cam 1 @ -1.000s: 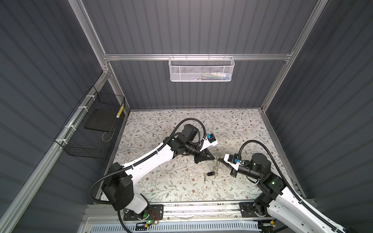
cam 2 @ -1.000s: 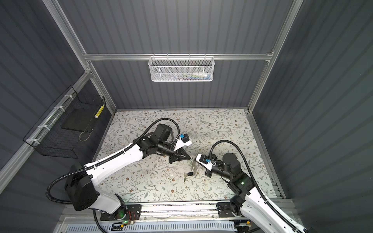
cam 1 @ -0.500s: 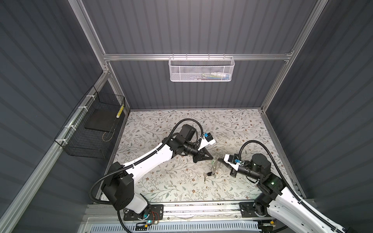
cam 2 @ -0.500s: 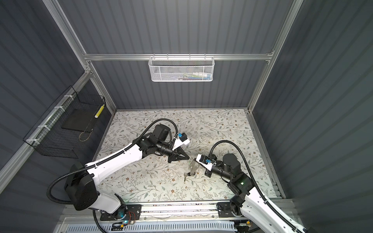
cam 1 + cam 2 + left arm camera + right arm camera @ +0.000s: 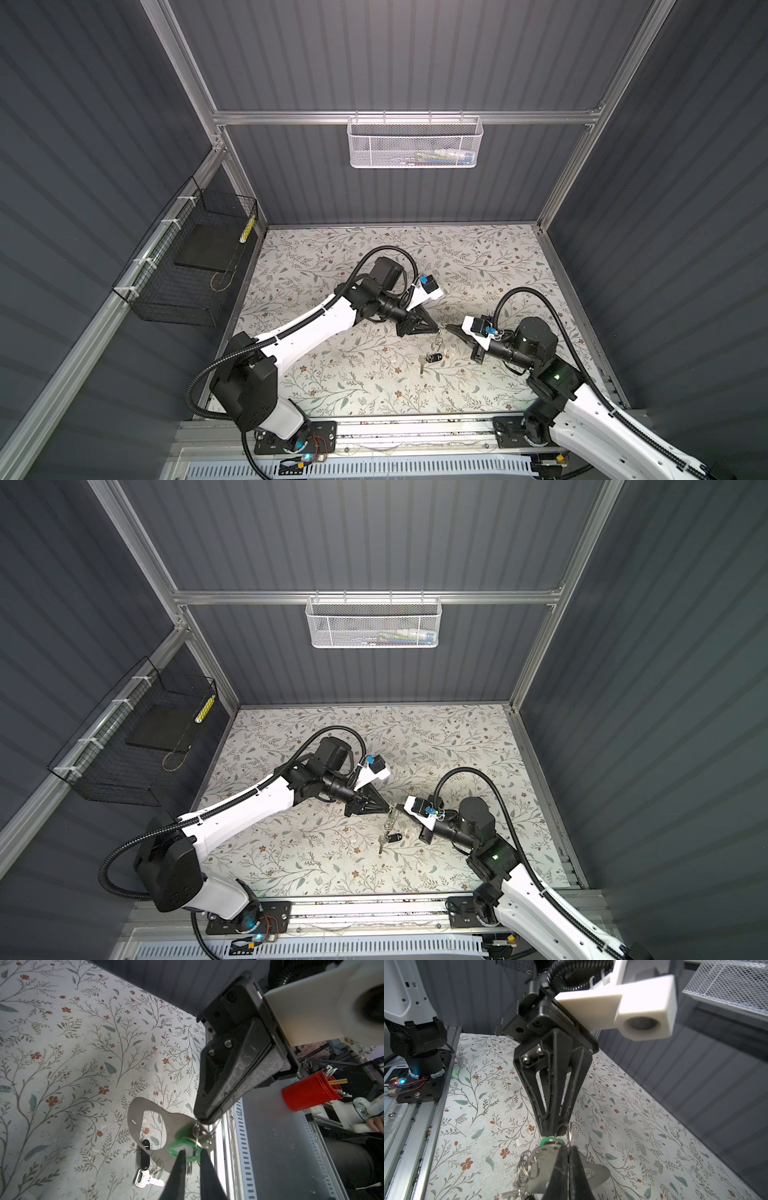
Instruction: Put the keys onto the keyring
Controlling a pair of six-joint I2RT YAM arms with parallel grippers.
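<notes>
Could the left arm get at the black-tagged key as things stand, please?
Probably yes: the black-tagged key lies uncovered on the table below the left fingers; only the keyring, held in the right fingers, hangs above it.

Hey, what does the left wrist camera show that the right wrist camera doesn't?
Left wrist only: a red cup beyond the table's edge, and the black-tagged key in full on the table. Right wrist only: the white mesh basket and the left arm's base. Both: the keyring, clamped in the right gripper's shut jaws, and the green tag.
</notes>
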